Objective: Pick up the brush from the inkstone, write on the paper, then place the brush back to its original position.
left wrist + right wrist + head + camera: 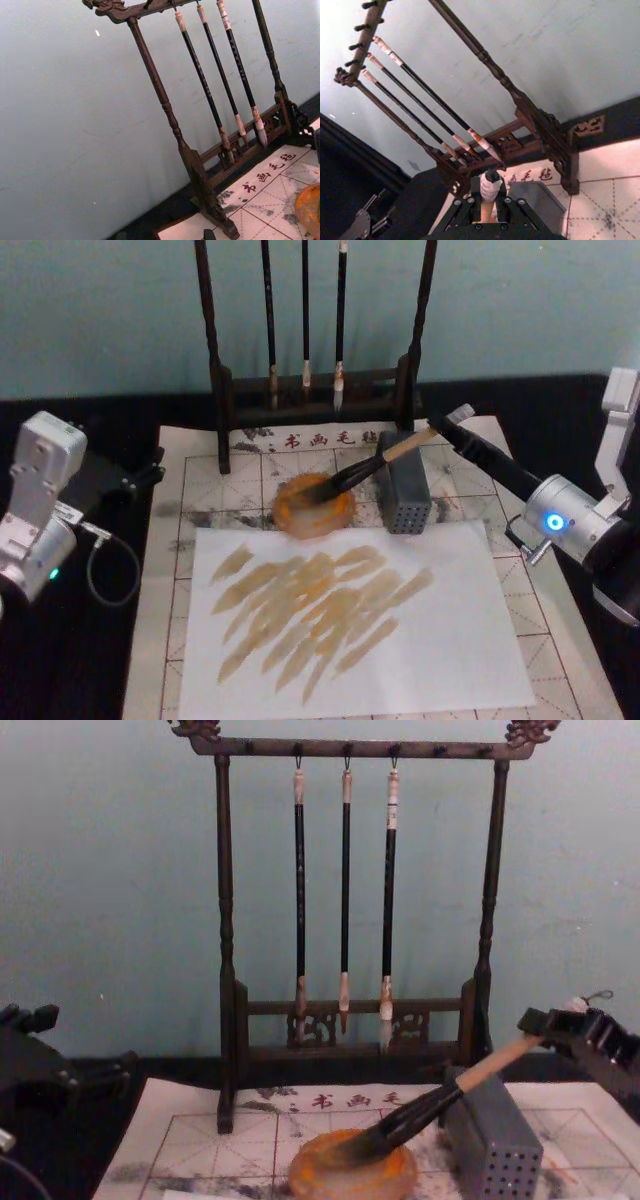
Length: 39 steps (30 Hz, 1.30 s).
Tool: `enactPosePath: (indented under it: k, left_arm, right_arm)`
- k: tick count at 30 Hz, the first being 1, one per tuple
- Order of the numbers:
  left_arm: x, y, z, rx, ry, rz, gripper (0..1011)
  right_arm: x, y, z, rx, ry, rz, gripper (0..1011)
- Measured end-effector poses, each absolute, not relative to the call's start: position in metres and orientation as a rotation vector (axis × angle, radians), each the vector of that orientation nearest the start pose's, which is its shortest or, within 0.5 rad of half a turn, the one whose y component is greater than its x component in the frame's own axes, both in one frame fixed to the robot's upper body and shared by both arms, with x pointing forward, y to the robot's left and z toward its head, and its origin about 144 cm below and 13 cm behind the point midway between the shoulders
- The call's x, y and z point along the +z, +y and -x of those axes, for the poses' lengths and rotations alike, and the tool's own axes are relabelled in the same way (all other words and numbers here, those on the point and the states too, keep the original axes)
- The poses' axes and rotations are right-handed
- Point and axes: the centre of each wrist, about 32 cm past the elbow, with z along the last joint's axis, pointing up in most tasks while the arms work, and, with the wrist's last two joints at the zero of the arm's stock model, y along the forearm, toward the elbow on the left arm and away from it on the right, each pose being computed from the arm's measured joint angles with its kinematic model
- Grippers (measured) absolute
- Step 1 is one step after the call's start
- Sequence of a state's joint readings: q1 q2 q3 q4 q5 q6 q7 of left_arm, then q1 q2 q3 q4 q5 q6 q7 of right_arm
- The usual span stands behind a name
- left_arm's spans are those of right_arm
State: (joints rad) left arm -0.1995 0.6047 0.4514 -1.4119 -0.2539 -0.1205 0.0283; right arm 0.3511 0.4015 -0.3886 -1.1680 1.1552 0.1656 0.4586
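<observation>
Upper right, the right hand [446, 423] grips the large pale-handled, dark-tipped brush [365, 470] lying in the round orange-brown inkstone [298, 525]; it ought to let go slowly without nudging, left hand [140, 478] parked far left.

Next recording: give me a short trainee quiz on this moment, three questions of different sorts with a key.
1. True or false: the tip of the brush rests in the inkstone.
2. Multiple choice: how many thin brushes hang on the rack? A. two B. three C. four
3. Short answer: which gripper is at the end of the brush's handle?

Key
1. True.
2. B.
3. The right gripper.
</observation>
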Motion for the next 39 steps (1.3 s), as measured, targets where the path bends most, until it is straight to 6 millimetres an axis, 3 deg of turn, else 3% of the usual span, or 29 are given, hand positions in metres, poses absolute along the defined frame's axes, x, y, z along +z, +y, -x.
enactPosePath:
  k: [36, 39]
  left_arm:
    - [1.1398, 0.3097, -0.4886, 1.248, -0.285, -0.304, 1001]
    - [1.1398, 0.3097, -0.4886, 1.248, -0.285, -0.304, 1001]
  right_arm:
    - [1.1251, -0.2894, -0.5373, -0.911, 0.715, -0.338, 185]
    - [1.125, -0.2894, -0.5372, -0.911, 0.715, -0.336, 236]
